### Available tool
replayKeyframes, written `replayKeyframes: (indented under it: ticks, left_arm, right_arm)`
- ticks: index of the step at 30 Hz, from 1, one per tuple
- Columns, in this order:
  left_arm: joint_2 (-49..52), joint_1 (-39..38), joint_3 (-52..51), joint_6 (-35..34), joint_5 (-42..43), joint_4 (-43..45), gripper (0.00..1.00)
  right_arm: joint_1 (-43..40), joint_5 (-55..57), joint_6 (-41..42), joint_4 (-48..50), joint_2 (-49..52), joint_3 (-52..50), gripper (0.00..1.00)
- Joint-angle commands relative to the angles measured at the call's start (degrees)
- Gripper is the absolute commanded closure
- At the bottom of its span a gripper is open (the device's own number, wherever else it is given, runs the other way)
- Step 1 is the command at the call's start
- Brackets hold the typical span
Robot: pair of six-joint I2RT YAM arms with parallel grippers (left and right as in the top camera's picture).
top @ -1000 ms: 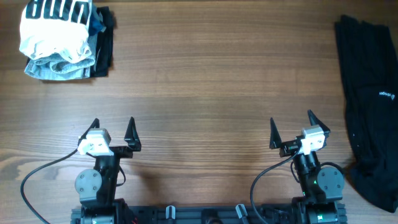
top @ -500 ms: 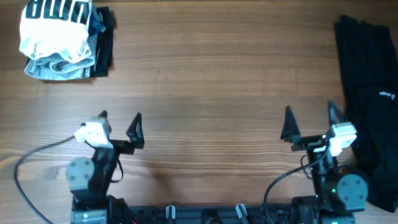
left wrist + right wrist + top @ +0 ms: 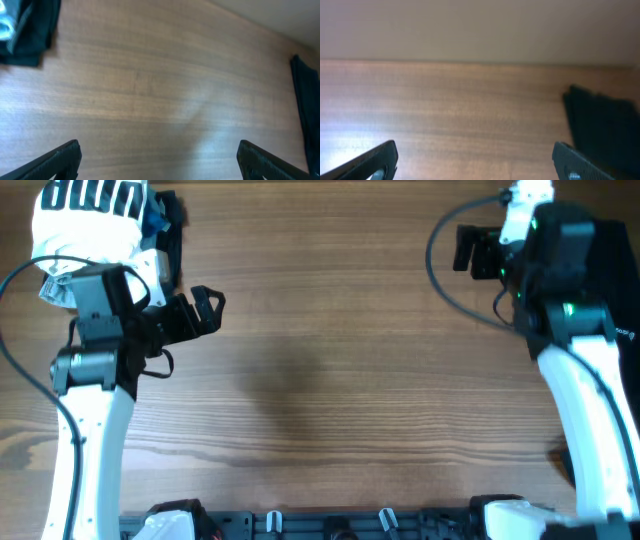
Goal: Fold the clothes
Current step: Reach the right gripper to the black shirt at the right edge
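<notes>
Swung up from rest: left gripper (image 3: 203,310), right gripper (image 3: 466,250) (fingers spread wide, empty); reach toward untouched black garment (image 3: 600,125) begun.

A wooden table (image 3: 320,360) stretches wide. At its far left corner sits a small heap: a white garment with bold black stripes (image 3: 90,210) on top, a dark folded piece (image 3: 172,235) just beside it.
</notes>
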Motion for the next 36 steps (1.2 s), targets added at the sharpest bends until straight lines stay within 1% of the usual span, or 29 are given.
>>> replayKeyframes:
  ticks: [1,3,4,5,6,7,8,10,13,15,17,18,22,24,26,28,30,33,35,36]
  left_arm:
    - [5.2,0.2,1.8,-0.1,2.5,-3.5,0.00]
    - [8.9,0.2,1.8,-0.1,2.5,-3.7,0.00]
    - [9.9,0.2,1.8,-0.1,2.6,-4.1,0.00]
    - [11.1,0.2,1.8,-0.1,2.6,-4.5,0.00]
    - [12.2,0.2,1.8,-0.1,2.6,-4.6,0.00]
    - [12.8,0.2,1.8,-0.1,2.6,-4.5,0.00]
    - [13.1,0.2,1.8,-0.1,2.6,-4.5,0.00]
    - [13.0,0.2,1.8,-0.1,2.1,-4.2,0.00]
    - [13.0,0.2,1.8,-0.1,1.9,-4.1,0.00]
    - [13.1,0.2,1.8,-0.1,2.0,-3.1,0.00]
    - [13.1,0.2,1.8,-0.1,1.9,-3.0,0.00]
    - [13.1,0.2,1.8,-0.1,1.9,-3.0,0.00]
    - [13.1,0.2,1.6,-0.1,2.0,-2.8,0.00]
    - [13.2,0.2,1.6,-0.1,1.9,-2.6,0.00]
    - [13.3,0.2,1.6,-0.1,2.0,-2.3,0.00]
    - [13.5,0.2,1.6,-0.1,1.9,-2.3,0.00]
    - [13.9,0.2,1.6,-0.1,2.0,-1.8,0.00]
    - [15.1,0.2,1.6,-0.1,2.0,-1.2,0.00]
    - [16.1,0.2,1.6,-0.1,2.0,-1.3,0.00]
    - [16.3,0.2,1.6,-0.2,2.0,-1.3,0.00]
  right_arm:
    - [-1.8,-6.6,-0.3,-0.9,7.3,3.2,0.00]
    - [-1.7,-6.6,-0.5,-2.2,11.2,3.2,0.00]
    - [-1.7,-5.6,-2.4,-2.7,12.2,3.2,0.00]
    - [-1.9,-1.3,-3.2,-3.3,12.8,3.2,0.00]
    - [-2.8,5.4,-0.9,-3.2,12.9,3.2,0.00]
    - [-4.3,9.0,0.2,-3.3,12.9,3.2,0.00]
    - [-6.3,9.8,0.3,-3.5,12.9,3.2,0.00]
    - [-16.1,9.3,3.4,-5.2,13.0,3.2,0.00]
    - [-31.2,3.0,8.3,-7.3,13.4,3.2,0.00]
    - [-40.5,2.9,10.3,-9.3,15.2,3.2,0.02]
    - [-46.6,2.6,10.3,-11.2,19.3,3.1,0.04]
    - [-48.1,1.9,10.4,-11.6,21.1,3.1,0.04]
    - [-52.6,-1.5,9.0,-13.2,28.0,3.1,0.05]
    - [-52.6,-1.2,4.2,-13.3,30.5,3.0,0.09]
    - [-52.9,-1.0,4.0,-12.6,32.0,3.0,0.10]
    - [-52.9,-0.8,3.3,-11.5,32.1,3.0,0.10]
    - [-53.0,2.6,-0.3,-10.9,32.5,3.0,0.04]
    - [-53.1,2.9,-1.7,-11.1,34.0,2.4,0.04]
    - [-53.1,3.3,-1.7,-10.3,34.1,1.1,0.12]
    - [-53.1,3.3,-1.7,-10.2,34.1,1.1,0.20]
